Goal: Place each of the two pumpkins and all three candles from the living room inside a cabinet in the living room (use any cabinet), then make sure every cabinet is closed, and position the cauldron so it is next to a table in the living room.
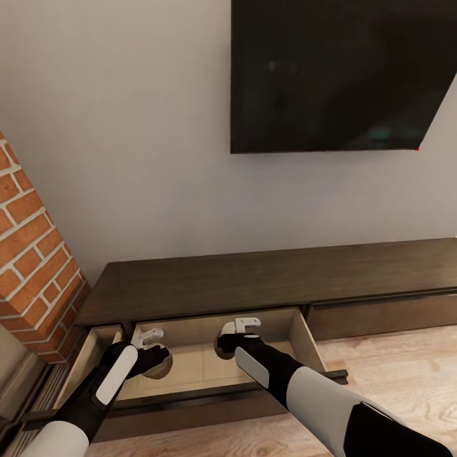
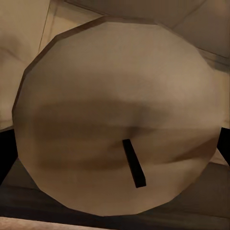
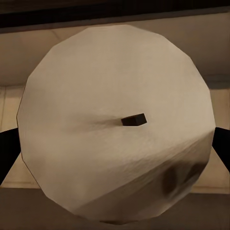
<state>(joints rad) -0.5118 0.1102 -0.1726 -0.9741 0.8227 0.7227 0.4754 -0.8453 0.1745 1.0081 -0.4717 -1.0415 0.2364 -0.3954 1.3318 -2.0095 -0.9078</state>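
Both grippers' fingertips were hidden behind the candles (image 2: 115, 120) in wrist views, so grip couldn't be judged. TV (image 1: 343, 73) was cut off at 12 and 3 o'clock. Cabinet (image 1: 266, 282) ran off frame at 3 o'clock.

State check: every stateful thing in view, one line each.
Middle drawer: pulled open, both arms reaching inside.
Left drawer: pulled open.
Right drawer: closed.
Left gripper: shut on left candle, over the open middle drawer.
Right gripper: shut on right candle, over the same drawer.
TV: screen dark.
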